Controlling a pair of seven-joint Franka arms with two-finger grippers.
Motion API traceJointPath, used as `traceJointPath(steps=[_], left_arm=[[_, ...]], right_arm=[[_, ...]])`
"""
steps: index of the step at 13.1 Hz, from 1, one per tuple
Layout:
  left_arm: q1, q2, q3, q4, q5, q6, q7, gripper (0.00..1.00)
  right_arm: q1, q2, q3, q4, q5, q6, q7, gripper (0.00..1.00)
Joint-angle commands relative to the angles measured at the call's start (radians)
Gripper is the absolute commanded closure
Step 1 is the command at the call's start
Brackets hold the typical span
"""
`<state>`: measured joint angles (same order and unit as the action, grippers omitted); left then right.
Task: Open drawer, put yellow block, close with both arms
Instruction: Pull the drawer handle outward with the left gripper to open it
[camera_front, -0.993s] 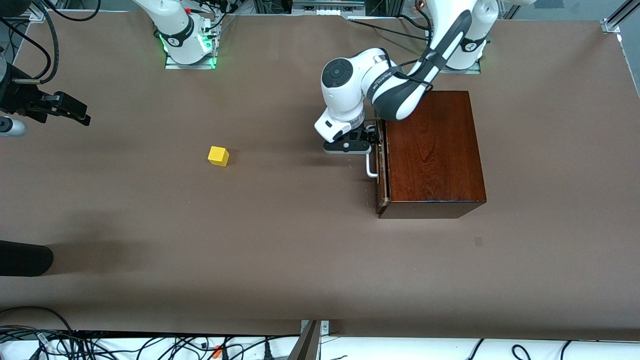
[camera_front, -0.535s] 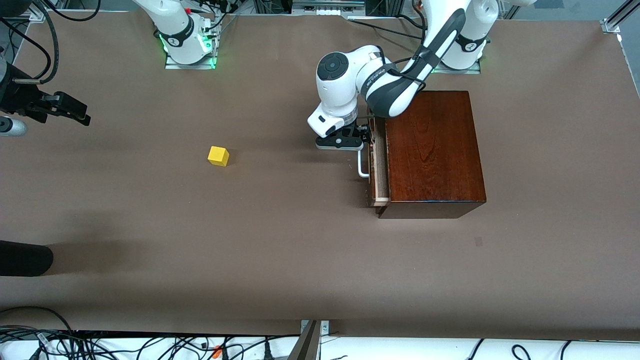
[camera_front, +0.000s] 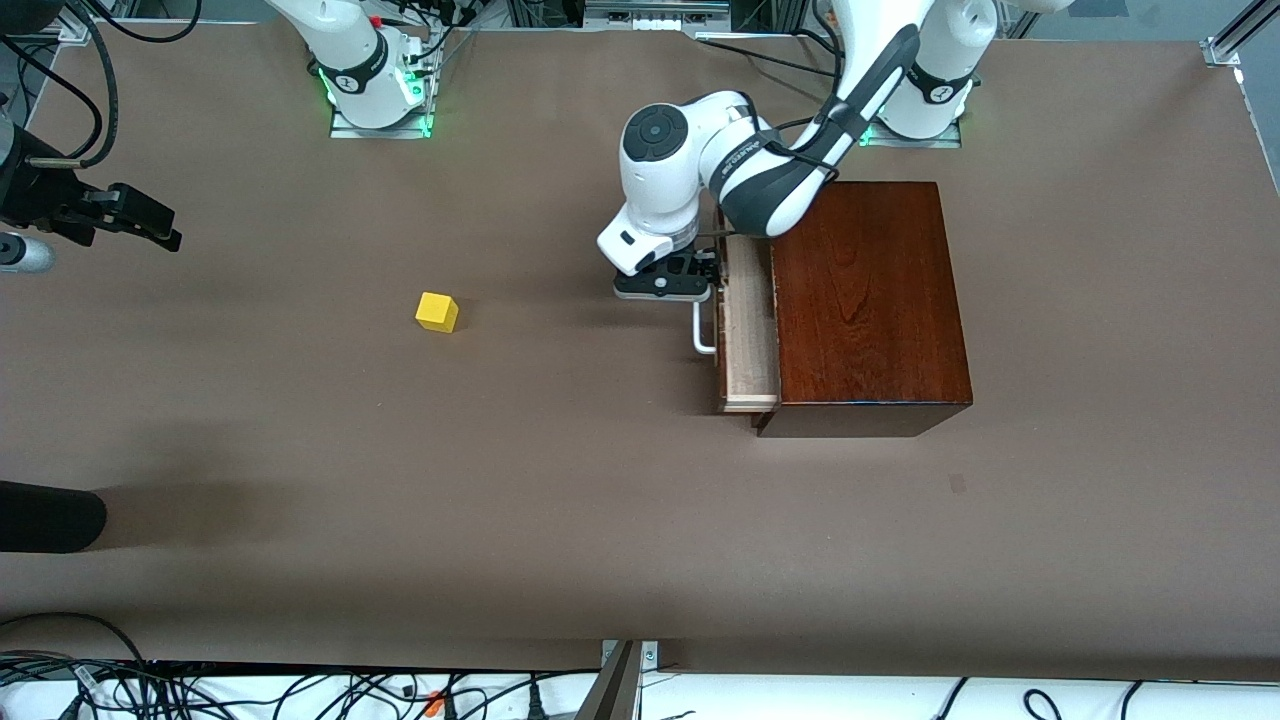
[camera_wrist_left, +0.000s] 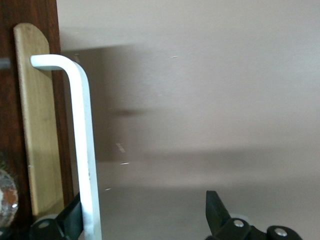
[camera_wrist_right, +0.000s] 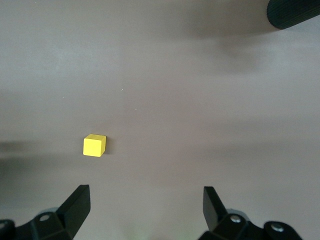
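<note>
Small yellow cube mid-frame toward the right arm's end; pale-wood drawer juts from glossy brown wooden box at centre-right.

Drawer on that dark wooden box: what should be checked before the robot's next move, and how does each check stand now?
1. Shallow pale-wood drawer open enough for the block: probably not ok, only a strip shows outside the glossy dark-brown box.
2. Left arm's fingers at the white bar handle: ok, open, one finger against the bar.
3. Small yellow block free: ok, alone on the table.
4. Right arm's fingers ready: ok, open, above the table, short of the block.
5. Drawer empty: cannot tell, mostly hidden.
</note>
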<state>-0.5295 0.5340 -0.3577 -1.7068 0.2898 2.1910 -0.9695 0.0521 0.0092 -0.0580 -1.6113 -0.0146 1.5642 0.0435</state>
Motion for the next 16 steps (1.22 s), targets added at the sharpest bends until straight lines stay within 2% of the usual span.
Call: traceJointPath(steps=[1, 7, 13, 16], left_arm=[[-0.018, 0.067, -0.004, 0.096, -0.033, 0.030, -0.005, 0.00], [-0.017, 0.060, -0.003, 0.104, -0.037, 0.012, 0.011, 0.00], [-0.011, -0.020, -0.006, 0.121, -0.021, -0.189, 0.060, 0.00], [0.006, -0.083, -0.003, 0.183, -0.040, -0.296, 0.078, 0.00]], right_arm=[[-0.008, -0.002, 0.006, -0.001, 0.013, 0.002, -0.001, 0.00], [-0.008, -0.005, 0.006, -0.001, 0.007, -0.003, -0.002, 0.00], [-0.008, -0.009, 0.006, -0.001, 0.010, 0.002, 0.001, 0.00], [-0.008, -0.008, 0.009, -0.001, 0.012, 0.001, -0.002, 0.00]])
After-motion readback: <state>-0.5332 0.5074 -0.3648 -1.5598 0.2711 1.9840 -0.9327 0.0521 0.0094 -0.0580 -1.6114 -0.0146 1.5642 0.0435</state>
